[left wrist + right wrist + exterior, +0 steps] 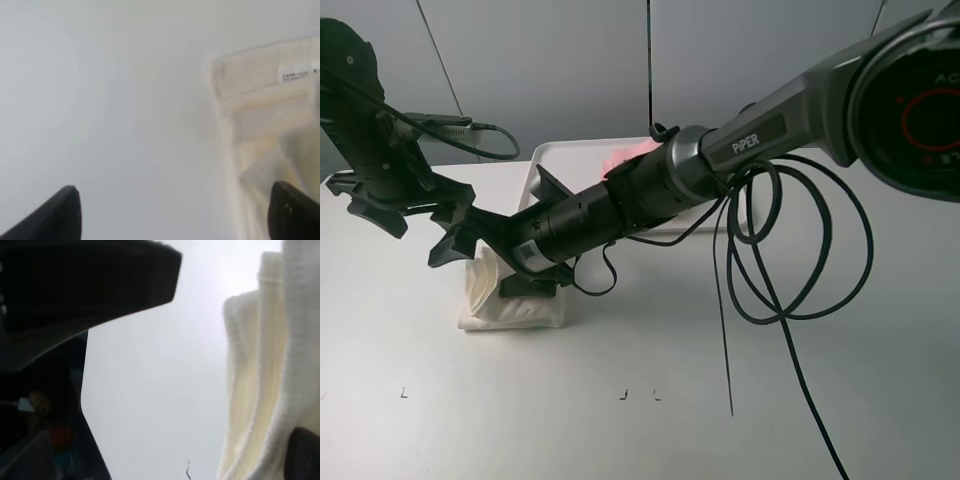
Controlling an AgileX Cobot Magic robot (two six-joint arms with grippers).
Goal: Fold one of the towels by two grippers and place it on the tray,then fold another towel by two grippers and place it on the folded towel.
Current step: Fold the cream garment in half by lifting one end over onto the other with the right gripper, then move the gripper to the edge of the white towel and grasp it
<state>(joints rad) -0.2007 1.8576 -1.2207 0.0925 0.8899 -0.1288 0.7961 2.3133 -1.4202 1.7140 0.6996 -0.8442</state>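
Left claw: the black jawed end of the left black robot arm, the left gripper (pixel 455 225), has its jaws spread wide with nothing between them; in its wrist view the two dark fingertips (pixel 55 215) stand far apart.
Right claw: the black jawed end of the long black arm marked PiPER, the right gripper (pixel 535 285), reaches across the middle to the left side of the white table (pixel 650 420); its jaws are parted, and whether they touch the cloth cannot be told.
Cream towel: the cream-white terry towel (pixel 515 300), folded into a thick bundle, lies on the table under the right claw, partly covered by it; its small printed tag (pixel 295 75) shows near one edge.
Tray: the flat white rectangular plastic tray (pixel 565 155) with a low rim sits behind both claws, close to the cream towel.
Pink towel: the pale pink terry towel (pixel 625 158) lies in the tray, mostly hidden behind the right arm.
Cables: black cables (pixel 800 260) loop from the right arm onto the table.
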